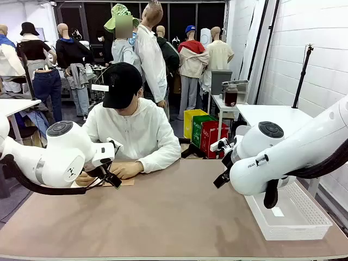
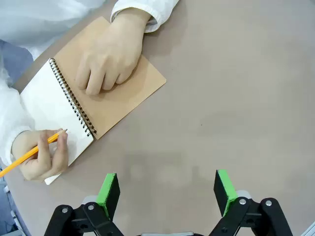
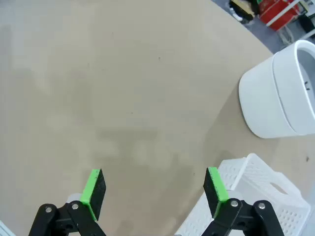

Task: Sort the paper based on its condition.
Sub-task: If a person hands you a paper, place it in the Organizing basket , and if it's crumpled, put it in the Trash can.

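Observation:
The paper is in view. A spiral notebook (image 2: 125,93) with a brown cover lies open at the person's side of the table, also seen in the front view (image 1: 128,182). One hand (image 2: 106,61) rests on the cover. The other hand holds a yellow pencil (image 2: 29,155) over the bound white page (image 2: 44,108). My left gripper (image 2: 167,191) hangs open above bare table, a short way from the notebook, with nothing between its green pads (image 2: 109,194). My right gripper (image 3: 153,189) is open over bare tabletop, also with nothing in it.
A white slotted basket (image 1: 293,217) stands at the table's right front, by my right gripper (image 3: 246,191). A white round tub-like object (image 3: 280,98) sits near the table's edge. The brown tabletop (image 1: 174,217) stretches between the arms.

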